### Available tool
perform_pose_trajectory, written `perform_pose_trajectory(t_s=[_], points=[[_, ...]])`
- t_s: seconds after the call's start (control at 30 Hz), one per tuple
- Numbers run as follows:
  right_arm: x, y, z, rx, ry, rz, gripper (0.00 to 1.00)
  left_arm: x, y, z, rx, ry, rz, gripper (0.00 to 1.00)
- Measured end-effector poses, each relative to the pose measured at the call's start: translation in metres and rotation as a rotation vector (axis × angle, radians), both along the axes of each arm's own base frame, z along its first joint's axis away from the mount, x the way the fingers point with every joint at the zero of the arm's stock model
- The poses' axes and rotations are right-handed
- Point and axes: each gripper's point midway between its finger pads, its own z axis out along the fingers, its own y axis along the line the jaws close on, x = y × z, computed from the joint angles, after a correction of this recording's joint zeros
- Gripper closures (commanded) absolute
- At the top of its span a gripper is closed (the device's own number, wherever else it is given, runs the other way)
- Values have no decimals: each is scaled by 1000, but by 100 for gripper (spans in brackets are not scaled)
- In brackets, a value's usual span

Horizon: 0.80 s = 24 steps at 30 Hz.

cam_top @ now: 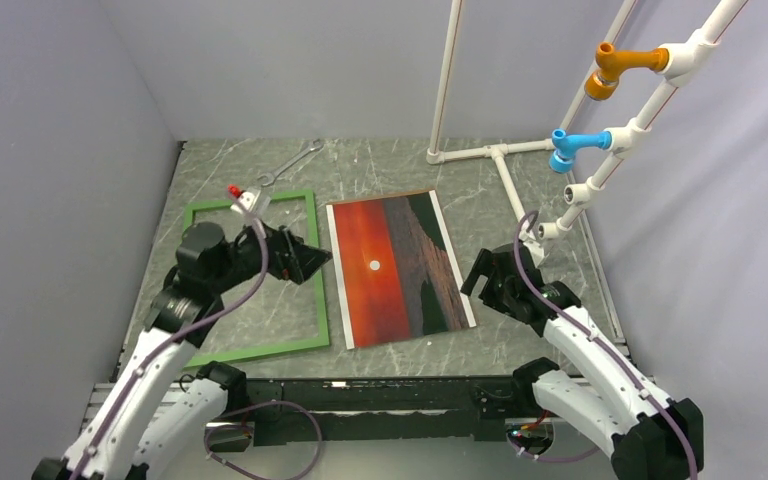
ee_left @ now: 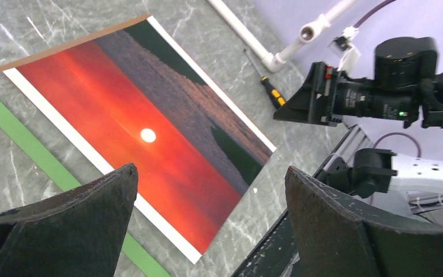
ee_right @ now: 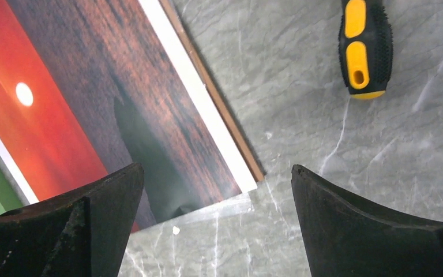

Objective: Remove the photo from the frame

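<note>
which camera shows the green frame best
The top external view. It shows the whole frame lying flat on the table left of the photo, with the left arm covering only part of it. The left wrist view catches just one green rail, and the right wrist view a sliver at its left edge.

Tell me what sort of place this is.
Probably a robot lab test cell: plain grey panels box in a marble-patterned table, a white pipe rig stands at the back, and a wrench and screwdriver lie loose.

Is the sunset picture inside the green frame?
No, the photo lies beside the frame, wholly outside its green rails.
</note>
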Motion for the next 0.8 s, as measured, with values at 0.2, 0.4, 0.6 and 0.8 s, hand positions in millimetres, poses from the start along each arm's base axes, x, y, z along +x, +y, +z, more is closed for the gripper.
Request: perform_pose_trajectory(t_s=[0.2,0.4,0.6,0.8], points=[[-6,24,31,-14,-43,95,0,-40,18,36,-74,-114,36,1],[-1,47,95,80,-231,165,0,-83,42,76,-133,-271,83,1],[-5,45,138,150,-423,197,0,-116,55,92,-199,-368,94,1],[-15,38,162,220,-609,214,0,-134,65,87,-249,-423,116,1]])
